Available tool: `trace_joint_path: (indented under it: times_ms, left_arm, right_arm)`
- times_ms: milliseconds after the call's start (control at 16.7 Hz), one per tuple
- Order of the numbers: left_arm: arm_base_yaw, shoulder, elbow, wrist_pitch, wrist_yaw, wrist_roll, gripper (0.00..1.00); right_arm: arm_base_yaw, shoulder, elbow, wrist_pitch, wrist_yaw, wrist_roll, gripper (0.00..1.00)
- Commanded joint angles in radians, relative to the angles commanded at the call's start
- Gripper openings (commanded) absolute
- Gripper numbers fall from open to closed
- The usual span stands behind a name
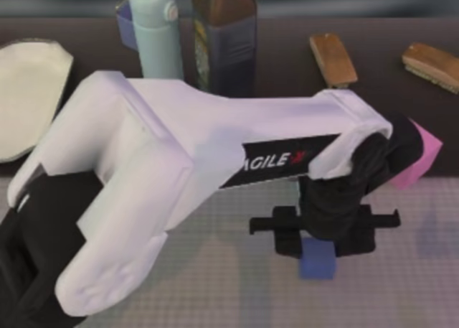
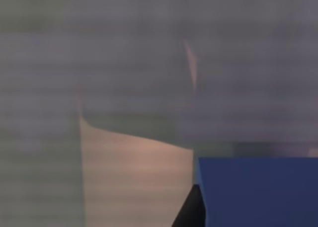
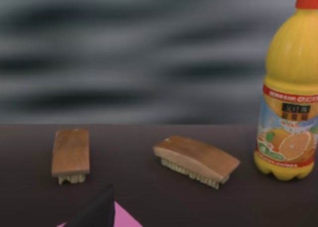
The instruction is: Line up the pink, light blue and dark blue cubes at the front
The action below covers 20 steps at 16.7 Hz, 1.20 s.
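Note:
My left arm reaches across from the left, and its gripper [image 1: 318, 250] stands over the grey-lilac gridded front [image 1: 215, 285], shut on the small deep blue cube [image 1: 317, 265]. In the left wrist view that cube [image 2: 258, 192] fills the corner beside one black finger [image 2: 191, 214]. The pink cube [image 1: 422, 156] sits at the mat's back edge, partly behind the left wrist. It shows again as the pink cube [image 3: 126, 219] just past my right gripper's one visible fingertip [image 3: 99, 209]. The right arm is outside the top view. The pale icy blue cube is hidden.
On the dark brown back strip [image 1: 287, 77] stand a pale blue cylindrical bottle [image 1: 154, 30], a periwinkle cup [image 1: 123, 23], a dark bottle [image 1: 224, 37] and two wooden brushes [image 1: 333, 59] [image 1: 430, 66]. A white dish [image 1: 29, 91] lies left. An orange juice bottle [image 3: 290, 88] stands far right.

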Motion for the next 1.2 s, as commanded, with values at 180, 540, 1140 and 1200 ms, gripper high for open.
trace_joint_path:
  times_ms: [180,540,1140,1200]
  left_arm:
    - [0.000,0.000,0.000,0.000,0.000,0.000,0.83]
    - [0.000,0.000,0.000,0.000,0.000,0.000,1.00]
    - [0.009,-0.024,0.083,-0.111,-0.001,-0.004,1.00]
    - [0.011,-0.033,0.109,-0.151,-0.001,-0.005,1.00]
  right_arm:
    - [0.000,0.000,0.000,0.000,0.000,0.000,1.00]
    - [0.000,0.000,0.000,0.000,0.000,0.000,1.00]
    - [0.000,0.000,0.000,0.000,0.000,0.000,1.00]
    - [0.000,0.000,0.000,0.000,0.000,0.000,1.00]
